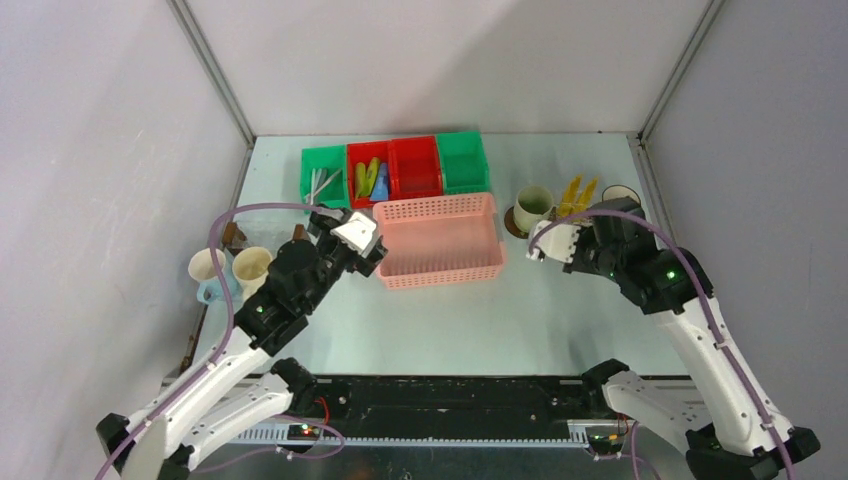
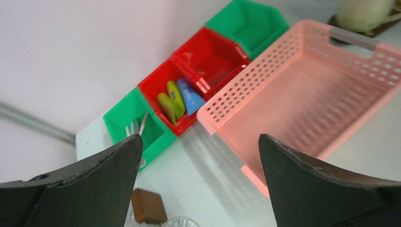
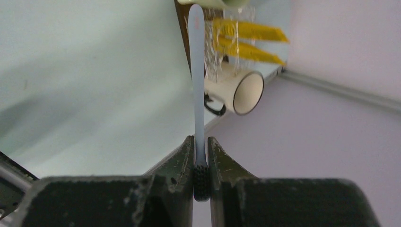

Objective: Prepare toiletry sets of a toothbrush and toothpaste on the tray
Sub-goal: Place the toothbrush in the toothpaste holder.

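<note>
Toothbrush (image 3: 197,85) runs up the centre of the right wrist view, bristle end clamped between the right fingers (image 3: 182,165), tip near a mug (image 1: 533,207). Light, thin, probably slippery and springy; a mid-handle hold would steady it. Left fingers (image 2: 108,175) stand apart.

Pale-green table (image 1: 450,320) w/ red & green bins (image 1: 413,170) at back, pink basket (image 1: 440,245) mid, brown tray (image 1: 513,228) right.
</note>
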Controlling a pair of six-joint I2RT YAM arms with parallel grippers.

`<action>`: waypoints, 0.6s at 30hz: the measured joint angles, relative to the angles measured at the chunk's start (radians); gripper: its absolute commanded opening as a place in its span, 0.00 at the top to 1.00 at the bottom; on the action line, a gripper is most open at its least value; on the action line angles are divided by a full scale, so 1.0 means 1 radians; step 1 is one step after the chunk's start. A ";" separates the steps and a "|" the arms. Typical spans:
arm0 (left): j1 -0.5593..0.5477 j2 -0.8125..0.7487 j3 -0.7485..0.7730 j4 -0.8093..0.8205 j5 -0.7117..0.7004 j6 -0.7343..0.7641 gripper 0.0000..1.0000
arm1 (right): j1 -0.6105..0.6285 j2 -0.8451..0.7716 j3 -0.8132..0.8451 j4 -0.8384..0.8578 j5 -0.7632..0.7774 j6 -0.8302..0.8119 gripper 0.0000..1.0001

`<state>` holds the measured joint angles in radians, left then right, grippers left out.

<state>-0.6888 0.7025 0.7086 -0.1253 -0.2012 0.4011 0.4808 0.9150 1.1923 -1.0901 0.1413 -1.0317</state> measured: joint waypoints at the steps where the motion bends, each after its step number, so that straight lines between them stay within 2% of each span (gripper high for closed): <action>1: 0.011 0.000 -0.009 0.013 -0.019 -0.008 0.00 | -0.040 0.003 0.002 0.000 0.006 0.007 1.00; 8: 0.071 -0.006 -0.055 0.100 -0.128 -0.036 0.01 | -0.224 0.051 0.000 0.062 0.022 0.030 1.00; 18: 0.077 -0.053 -0.112 0.172 -0.252 -0.016 0.02 | -0.345 0.110 -0.023 0.185 0.048 0.028 1.00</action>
<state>-0.6121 0.6495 0.5964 0.0467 -0.4534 0.3855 0.1356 1.0248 1.1694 -0.9051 0.1894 -1.0035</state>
